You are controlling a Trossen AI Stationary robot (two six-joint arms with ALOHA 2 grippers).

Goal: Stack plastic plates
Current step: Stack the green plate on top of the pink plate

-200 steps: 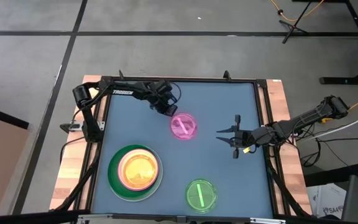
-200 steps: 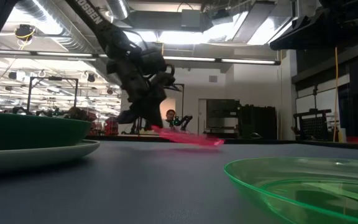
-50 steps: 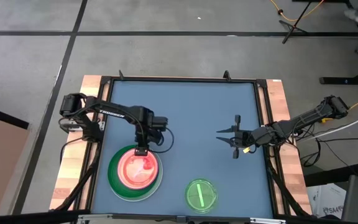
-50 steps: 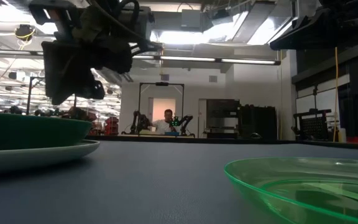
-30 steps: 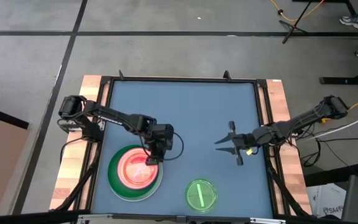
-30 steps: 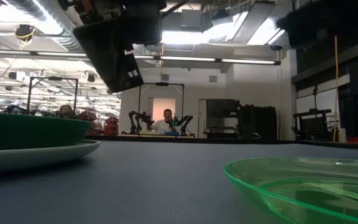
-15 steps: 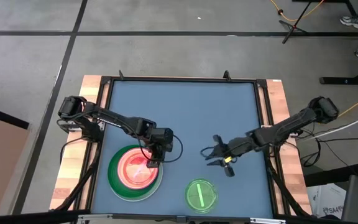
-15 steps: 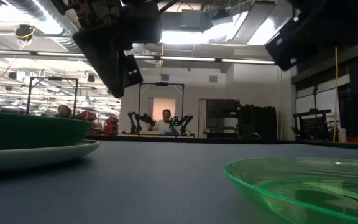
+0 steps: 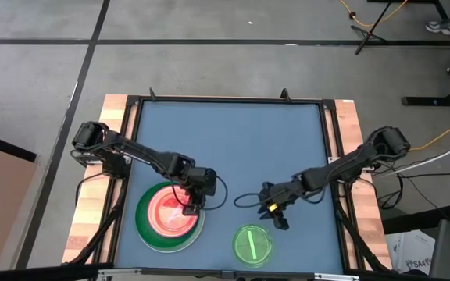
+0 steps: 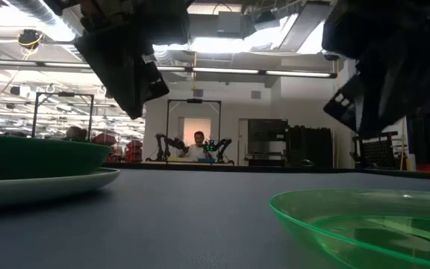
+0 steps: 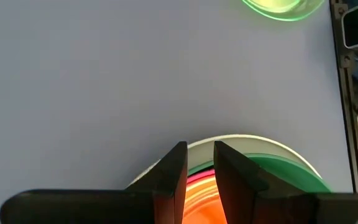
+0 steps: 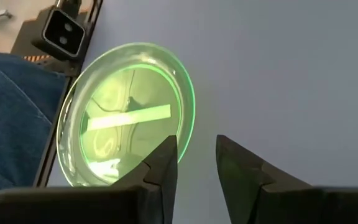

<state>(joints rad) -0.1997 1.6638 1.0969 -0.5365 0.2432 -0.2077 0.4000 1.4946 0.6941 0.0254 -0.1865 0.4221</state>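
With the small translucent pink plate [image 9: 172,212] now dropped onto the stack, the left gripper [image 9: 190,204] hovers there, jaws narrowly apart, while the right gripper [image 9: 270,209], jaws apart, has swung toward the small translucent green plate [image 9: 252,244] remaining on the worktop [image 9: 248,140].

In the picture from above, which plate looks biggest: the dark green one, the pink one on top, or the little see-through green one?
1. Dark green plate, biggest.
2 and 3. Pink plate and small translucent green plate look about alike; I won't rank them.
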